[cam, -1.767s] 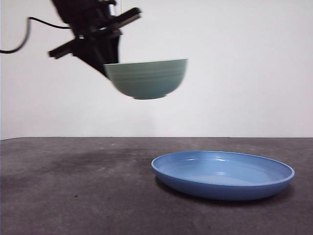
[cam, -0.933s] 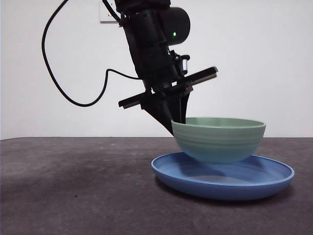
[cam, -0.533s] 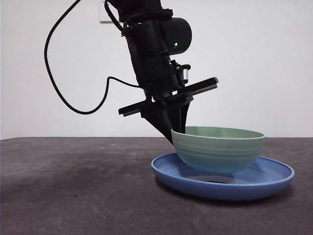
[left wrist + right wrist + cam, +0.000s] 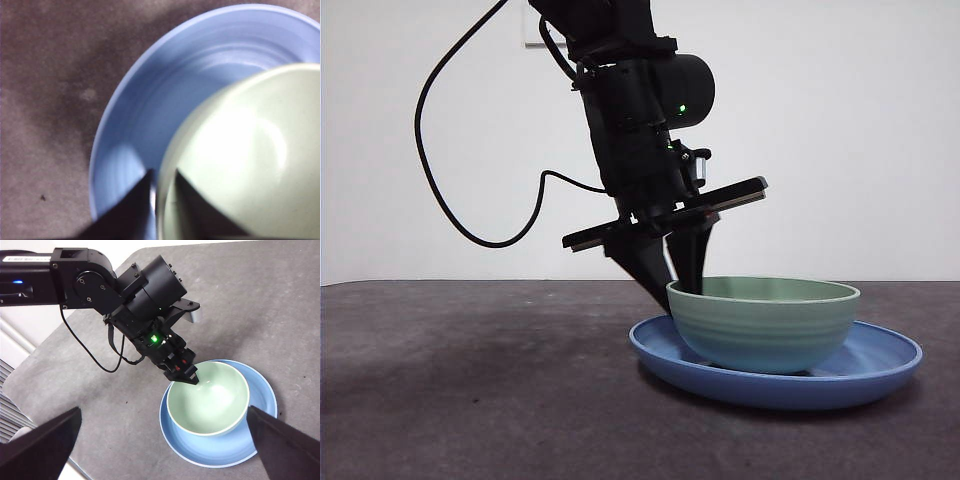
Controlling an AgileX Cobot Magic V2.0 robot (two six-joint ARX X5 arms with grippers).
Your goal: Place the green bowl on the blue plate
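While the green bowl (image 4: 764,323) sits upright inside the blue plate (image 4: 880,372) on the dark table (image 4: 470,400), the left gripper (image 4: 162,192) is opening to let go of the bowl's rim, one jaw inside and one outside, and the right gripper (image 4: 165,447) hangs high above, jaws wide apart.

No text, brand, number or sign can be read anywhere. The white label strip on the black left arm (image 4: 30,259) carries print too small to make out.
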